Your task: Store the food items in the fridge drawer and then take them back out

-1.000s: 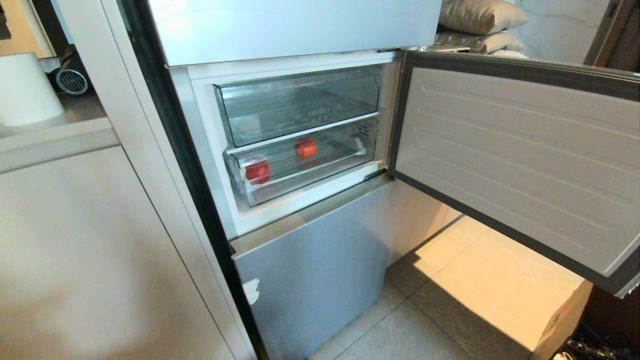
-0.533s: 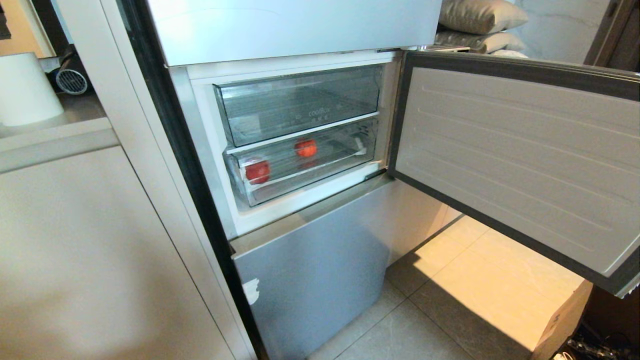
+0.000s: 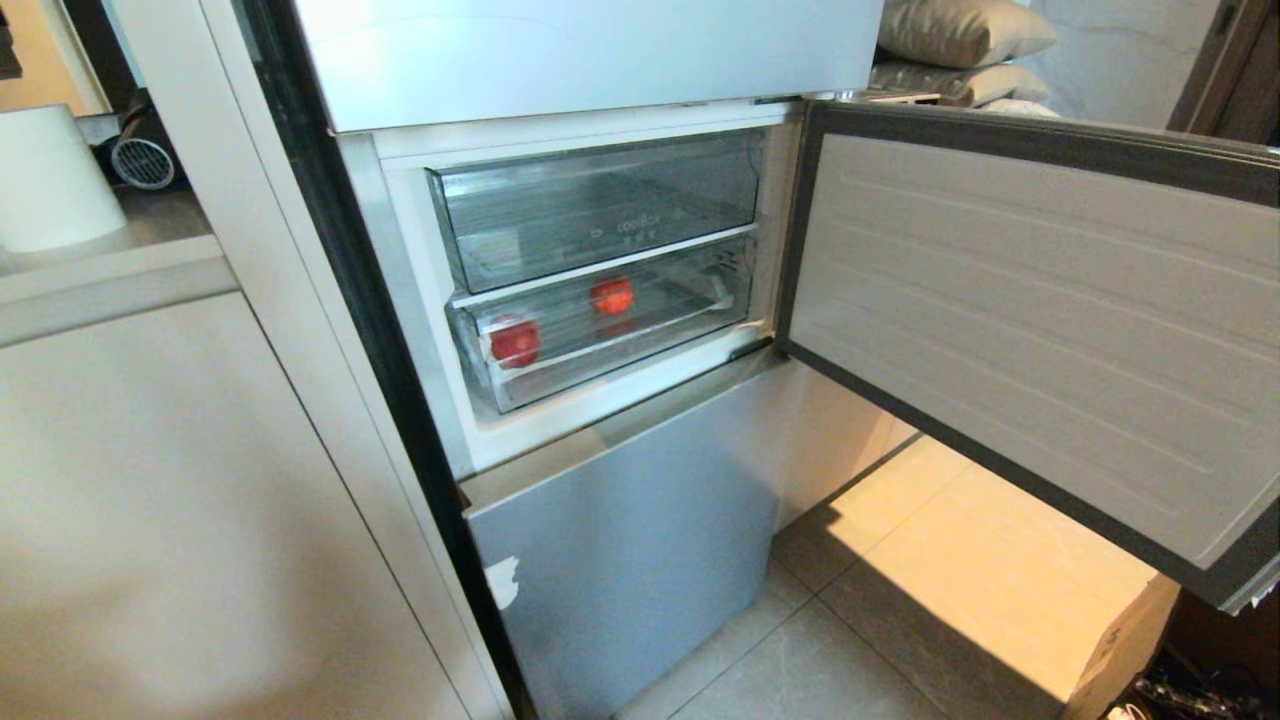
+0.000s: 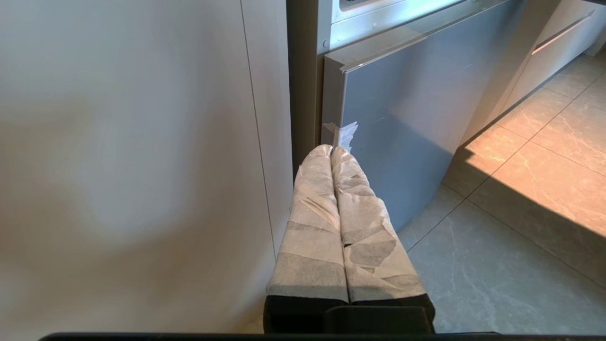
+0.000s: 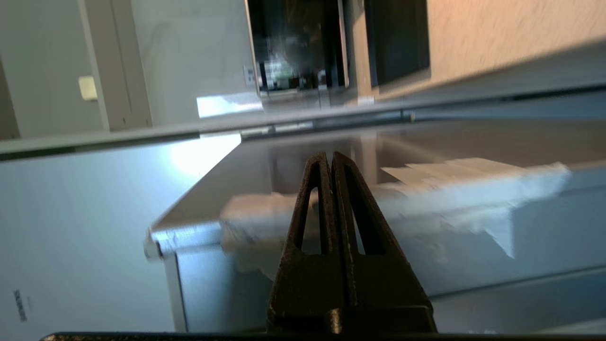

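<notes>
- Left end effector (image 4: 333, 150): tape-wrapped fingers pressed together, nothing between them; hung low before the pale-blue lower fridge panel (image 4: 402, 118), near a torn white sticker (image 4: 345, 132) at the panel's edge, and beside the beige cabinet side (image 4: 132, 142).
- Right end effector (image 5: 330, 156): dark fingers together, nothing held; pointed at a glossy pale-blue edged surface with a blurred white patch (image 5: 473, 184); outside the head view.
- Fridge drawer (image 3: 610, 345): lower of two clear drawers in the open compartment, pushed in, front lip facing out.
- Food items: two red pieces inside that drawer, well apart; one (image 3: 515, 342) at the front, left end, just behind the lip; the other (image 3: 611, 295) farther back, near the middle.
- Upper clear drawer (image 3: 600, 205): small lettering on its front; no contents visible.
- Fridge door (image 3: 1030, 320): swung wide to the right, ribbed inner liner showing.
- Tiled floor (image 3: 850, 640): sunlit patch under the door.
- Cushions (image 3: 960, 50): stacked behind the door's top edge.
</notes>
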`<state>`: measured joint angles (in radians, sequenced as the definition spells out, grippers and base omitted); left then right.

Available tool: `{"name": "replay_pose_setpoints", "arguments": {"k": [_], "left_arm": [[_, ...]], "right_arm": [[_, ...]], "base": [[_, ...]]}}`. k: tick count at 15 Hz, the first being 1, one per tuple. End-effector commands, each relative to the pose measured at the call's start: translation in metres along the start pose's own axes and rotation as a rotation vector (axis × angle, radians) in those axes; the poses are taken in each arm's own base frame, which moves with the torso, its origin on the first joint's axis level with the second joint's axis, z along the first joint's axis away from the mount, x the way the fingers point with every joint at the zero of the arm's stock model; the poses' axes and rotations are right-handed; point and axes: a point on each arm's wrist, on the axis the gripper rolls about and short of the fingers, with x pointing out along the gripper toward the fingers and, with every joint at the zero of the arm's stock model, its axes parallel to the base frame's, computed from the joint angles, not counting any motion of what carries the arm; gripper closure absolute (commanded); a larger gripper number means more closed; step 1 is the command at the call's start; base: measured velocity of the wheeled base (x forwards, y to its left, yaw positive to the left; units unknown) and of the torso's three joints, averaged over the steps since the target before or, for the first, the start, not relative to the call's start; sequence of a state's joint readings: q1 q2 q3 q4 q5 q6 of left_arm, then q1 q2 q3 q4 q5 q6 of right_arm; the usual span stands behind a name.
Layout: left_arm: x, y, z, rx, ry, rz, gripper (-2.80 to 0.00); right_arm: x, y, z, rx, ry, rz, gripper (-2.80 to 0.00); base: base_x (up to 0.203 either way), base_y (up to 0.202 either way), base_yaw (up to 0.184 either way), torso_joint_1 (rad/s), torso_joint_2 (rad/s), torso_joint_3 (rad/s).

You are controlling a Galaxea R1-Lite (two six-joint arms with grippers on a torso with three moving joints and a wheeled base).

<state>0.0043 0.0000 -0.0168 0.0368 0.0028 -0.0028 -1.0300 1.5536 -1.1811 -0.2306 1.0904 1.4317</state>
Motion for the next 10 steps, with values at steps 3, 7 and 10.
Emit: {"name": "replay_pose_setpoints", "arguments": {"k": [3,7,10], "left_arm": [[0.0,0.0,0.0,0.0,0.0,0.001,0.0],[0.0,0.0,0.0,0.0,0.0,0.001,0.0],[0.0,0.0,0.0,0.0,0.0,0.001,0.0]], "right_arm": [[-0.037,0.077,-0.06,-0.162,-0.009,0.125,0.0],[-0.053,0.109,-0.057,-0.215,-0.247,0.213,0.0],[-0.049,0.094,-0.01,-0.206,-0.372,0.21,0.0]], "base": [[0.0,0.0,0.0,0.0,0.0,0.0],[0.0,0.0,0.0,0.0,0.0,0.0],[0.0,0.0,0.0,0.0,0.0,0.0]]}}
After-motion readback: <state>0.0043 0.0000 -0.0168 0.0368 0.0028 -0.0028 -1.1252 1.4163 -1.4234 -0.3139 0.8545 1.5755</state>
